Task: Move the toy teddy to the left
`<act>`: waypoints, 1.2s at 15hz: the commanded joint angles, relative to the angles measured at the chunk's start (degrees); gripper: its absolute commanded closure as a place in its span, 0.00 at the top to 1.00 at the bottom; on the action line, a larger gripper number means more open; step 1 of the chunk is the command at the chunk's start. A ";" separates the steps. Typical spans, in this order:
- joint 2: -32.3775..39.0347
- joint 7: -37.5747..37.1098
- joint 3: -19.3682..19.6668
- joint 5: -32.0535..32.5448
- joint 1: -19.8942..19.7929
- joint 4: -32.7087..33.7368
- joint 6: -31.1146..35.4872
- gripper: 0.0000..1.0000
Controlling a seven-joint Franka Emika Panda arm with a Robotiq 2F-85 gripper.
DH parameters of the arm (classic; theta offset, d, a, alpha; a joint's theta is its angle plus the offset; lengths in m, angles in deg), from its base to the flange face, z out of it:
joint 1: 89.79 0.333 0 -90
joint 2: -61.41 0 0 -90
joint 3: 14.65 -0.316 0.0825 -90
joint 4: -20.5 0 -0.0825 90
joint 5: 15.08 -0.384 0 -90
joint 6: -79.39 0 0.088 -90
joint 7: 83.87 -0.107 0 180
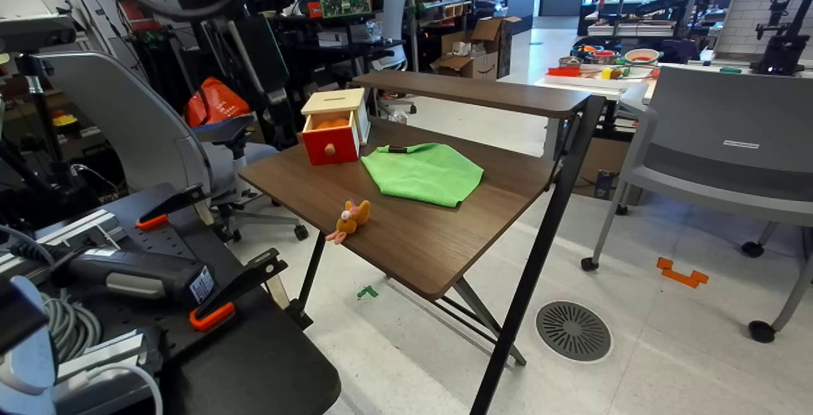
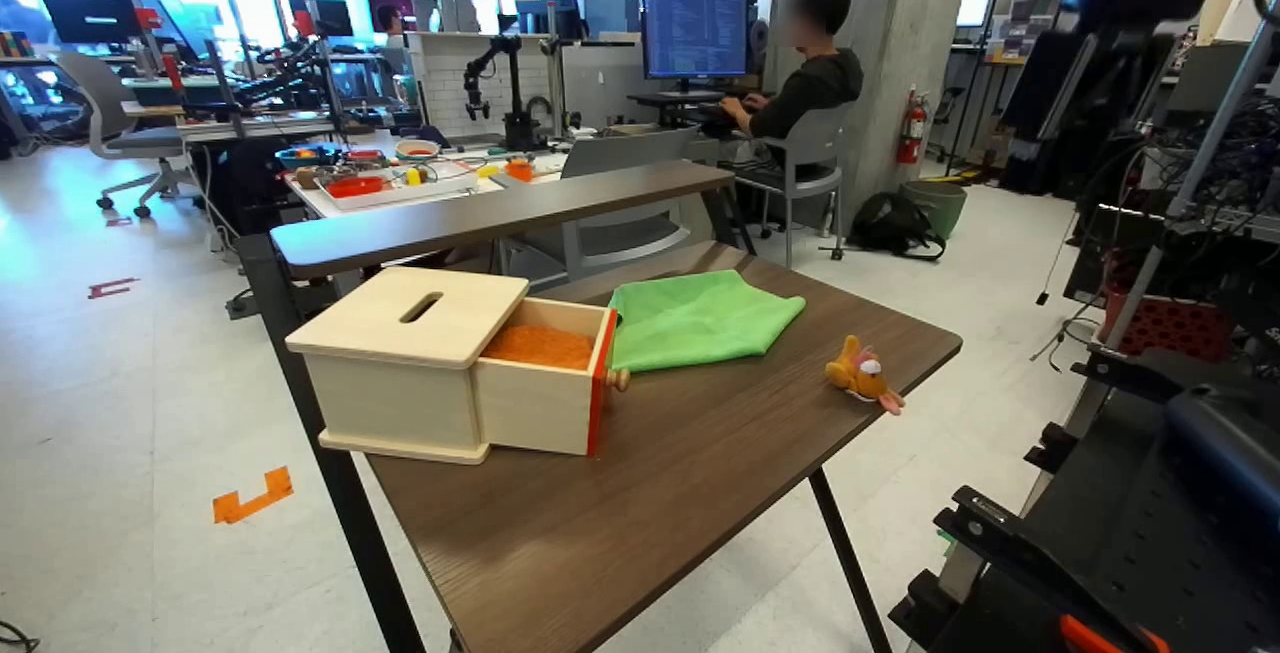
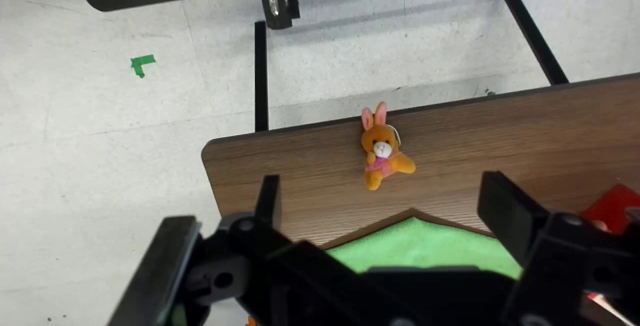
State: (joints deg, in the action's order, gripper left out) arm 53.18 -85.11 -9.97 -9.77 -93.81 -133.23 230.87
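In the wrist view the toy teddy (image 3: 382, 149) lies face up on the table (image 3: 310, 166), past the jaws of the gripper (image 3: 384, 201) and in line with the gap between them, its ears over the table edge on the side away from them. The jaws stand wide apart; in both exterior views the gripper hangs higher than the toy, well apart from it. Nearer the gripper's body spreads the green cloth (image 3: 425, 246), partly hidden by it. Outside the jaw at the wrist view's right shows the red drawer front (image 3: 617, 203) of a wooden box (image 2: 390, 398).
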 commanded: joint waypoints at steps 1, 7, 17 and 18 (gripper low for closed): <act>11.87 -6.08 -2.00 0.23 0.28 2.64 11.09 1.00; 18.13 -6.75 -0.98 -0.66 1.51 4.71 13.09 1.00; 28.83 -7.01 -3.36 -5.25 2.27 10.67 19.37 1.00; 30.74 -6.61 -4.22 -6.26 2.10 11.84 20.66 1.00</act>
State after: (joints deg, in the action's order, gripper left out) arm 77.69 -92.59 -12.54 -12.52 -92.12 -125.51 247.81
